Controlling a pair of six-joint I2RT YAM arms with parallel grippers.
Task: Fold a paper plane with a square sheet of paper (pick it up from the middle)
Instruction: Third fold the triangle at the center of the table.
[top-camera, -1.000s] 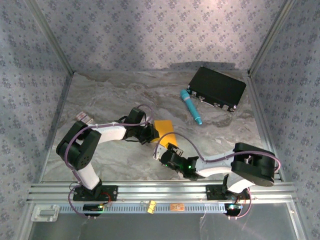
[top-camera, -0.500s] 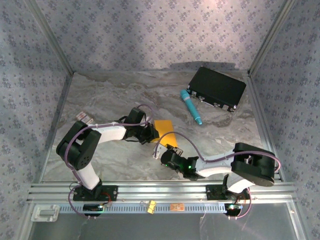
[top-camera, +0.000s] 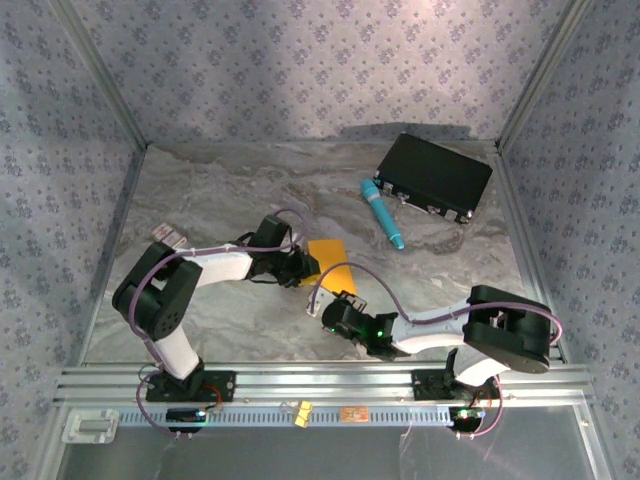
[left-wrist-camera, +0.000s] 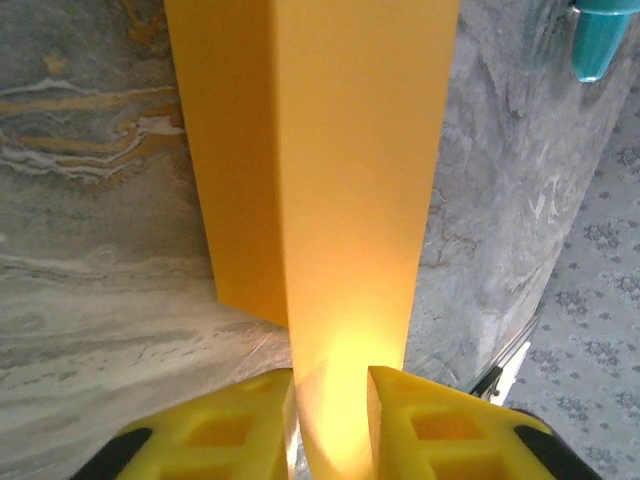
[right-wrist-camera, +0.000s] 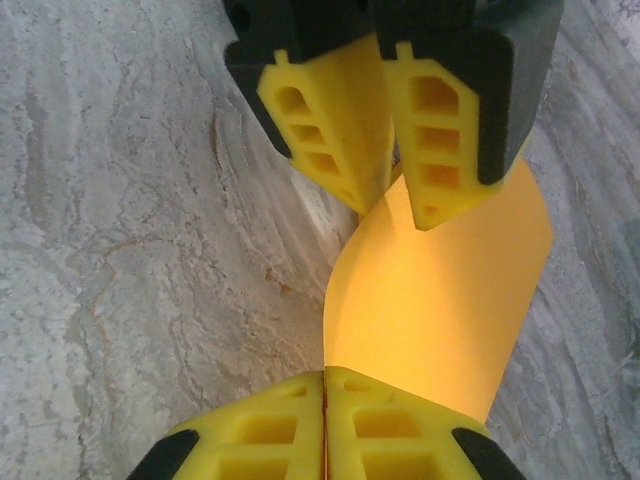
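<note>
Left of centre on the grey marbled tabletop (top-camera: 230, 190), I log the left gripper (top-camera: 303, 266): jaws slightly parted astride the thin orange-yellow paper sheet (top-camera: 330, 255), which arches between both arms. Right gripper (right-wrist-camera: 325, 400): jaws closed tight, pinching the sheet's near edge.

A bench (top-camera: 200, 190) topped in grey stone-look marbling, with pale veins and a few tan streaks, fills the floor of the enclosure. The far wall (top-camera: 320, 70), left wall (top-camera: 50, 200) and right wall (top-camera: 590, 200) are all papered in blue-grey with a small repeating floral print. Slim metal posts (top-camera: 100, 75) rise slanting at the two far corners. A slotted aluminium rail (top-camera: 320, 385) runs along the near edge, with a smooth grey panel (top-camera: 320, 455) beyond it on the near side. The light is soft and even, brighter on the far wall, with a dark shadow band along the bench's far edge.
</note>
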